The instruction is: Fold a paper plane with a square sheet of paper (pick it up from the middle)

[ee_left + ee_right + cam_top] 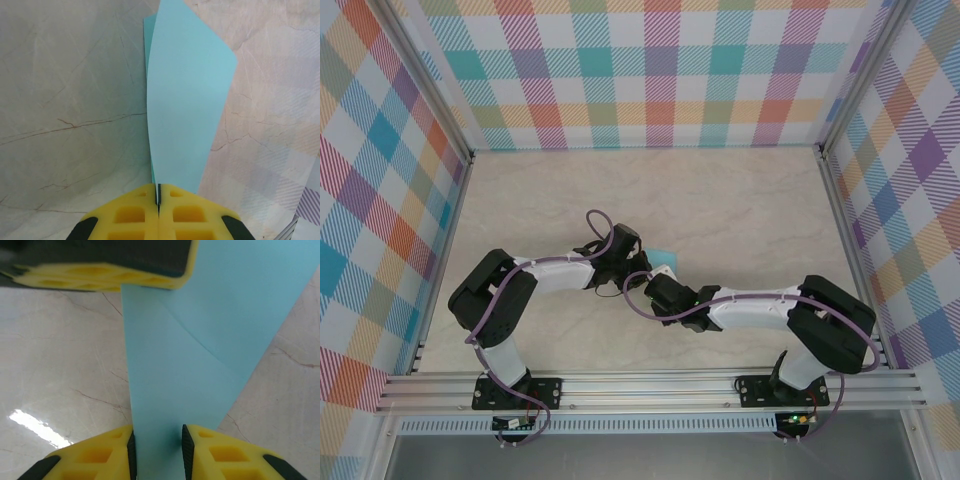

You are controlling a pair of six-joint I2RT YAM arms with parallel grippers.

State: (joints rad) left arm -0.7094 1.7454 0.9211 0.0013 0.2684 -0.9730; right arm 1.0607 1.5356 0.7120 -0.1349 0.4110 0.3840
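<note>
Marbled table (720,200) w/ smooth creased turquoise paper (185,100).

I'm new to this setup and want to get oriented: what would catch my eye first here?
A light-turquoise sheet of paper juts out from the shut left gripper, which pinches it. The right gripper, jaws parted, straddles the same creased sheet over the middle of the table.

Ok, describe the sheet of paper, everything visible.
The sheet of paper is thin, plain light turquoise, folded into layers with a diagonal fold line. It is over the marbled table, pinched at one end between the shut left fingers. Its other end runs between the right fingers, which stand apart.
</note>
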